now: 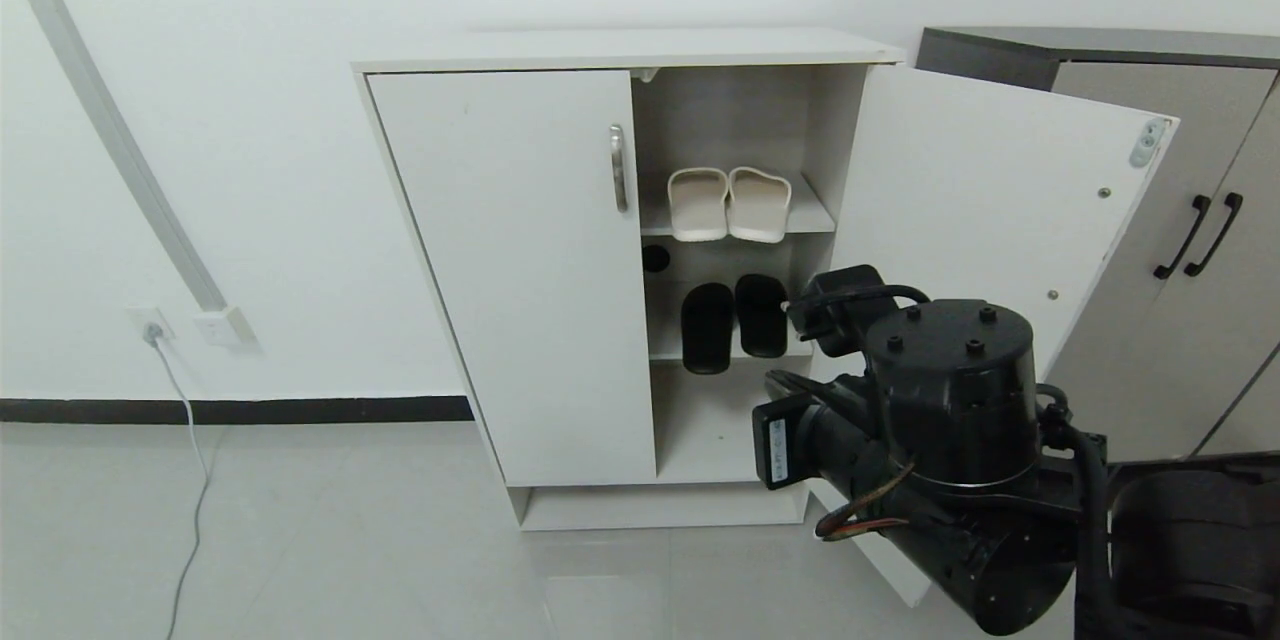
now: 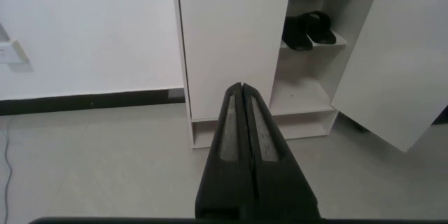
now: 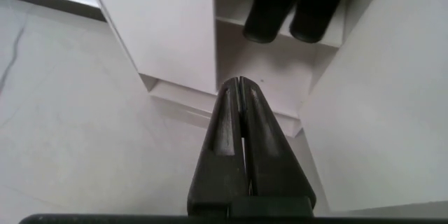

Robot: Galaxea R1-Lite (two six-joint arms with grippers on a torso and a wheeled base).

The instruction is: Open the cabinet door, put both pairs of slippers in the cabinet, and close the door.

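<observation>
Two pairs sit inside the cabinet [image 1: 620, 48]: cream slippers [image 1: 728, 205] on the upper shelf [image 1: 815, 218], black slippers [image 1: 733, 325] on the lower shelf [image 1: 665, 350]. The right door [image 1: 990, 220] stands open, the left door [image 1: 510, 270] closed. The left gripper [image 2: 240, 87] and the right gripper [image 3: 239, 82] are both pressed shut, empty, over the floor [image 2: 105, 161] before the cabinet.

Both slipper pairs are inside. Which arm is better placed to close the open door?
Probably right. The right pincer, shut, is close beside the open door; the left pincer faces the closed door, farther off.
</observation>
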